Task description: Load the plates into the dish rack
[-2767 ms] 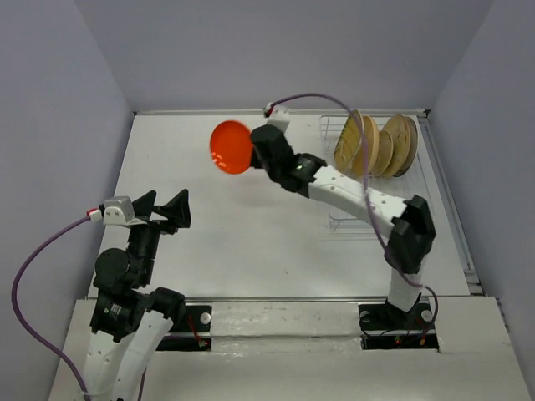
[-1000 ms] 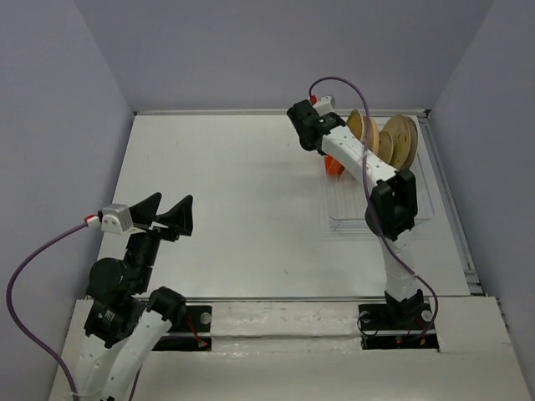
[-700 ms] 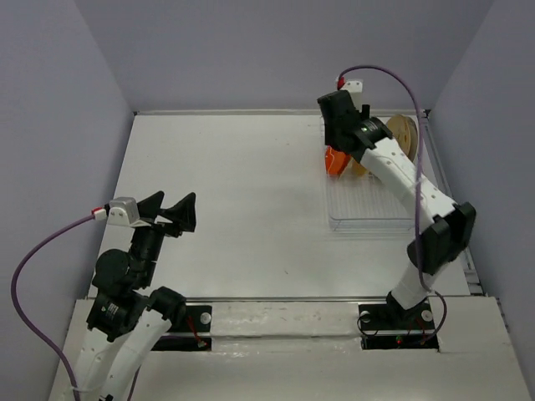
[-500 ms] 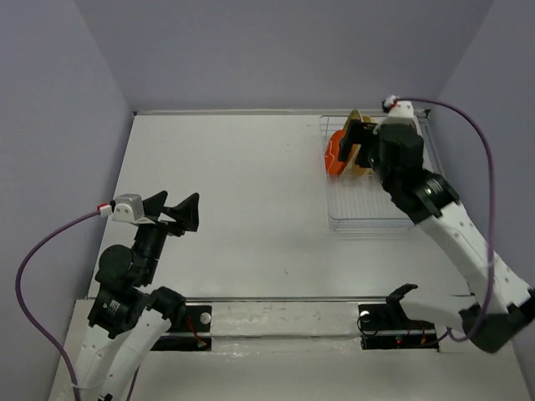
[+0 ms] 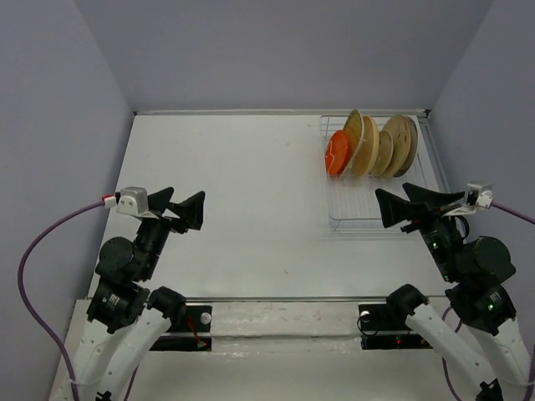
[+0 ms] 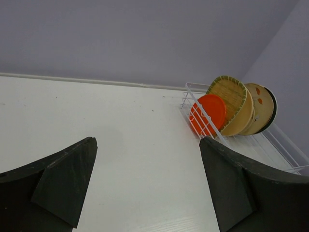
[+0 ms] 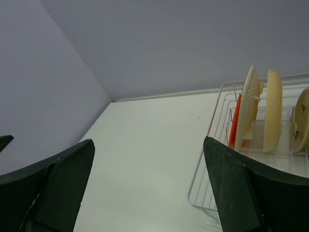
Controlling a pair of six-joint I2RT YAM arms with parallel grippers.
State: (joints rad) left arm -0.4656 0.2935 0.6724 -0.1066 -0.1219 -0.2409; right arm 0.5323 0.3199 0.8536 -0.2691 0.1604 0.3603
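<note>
**Q:** Where do the plates lie relative to each gripper?

**A:** Top view — the plates (image 5: 384,153) stand on edge in a row at the far end of the dish rack (image 5: 368,207), which sits at the far right of the tabletop (image 5: 251,175). The small orange-red plate (image 5: 337,153) is leftmost, just beside the yellow-green woven-look plate (image 5: 357,138). The right gripper (image 5: 390,190) hangs over the rack's near part as seen from above, clear of the plates. Its jaws are spread wide and hold nothing. The left gripper (image 5: 189,194) is well apart from the rack, over the left side of the tabletop, also wide open and empty.

**Q:** What does one view show that another does not?

**A:** The left wrist view shows the plates' faces. The orange-red disc is in front, the woven-look plate is behind it, then comes a cream plate with small red marks (image 6: 258,102). The right wrist view shows the same row at a steep slant — narrow upright ovals between the rack's wires, faces partly hidden. Only the top view shows both arms at once. The plates overlap there, so their exact number cannot be told.
</note>
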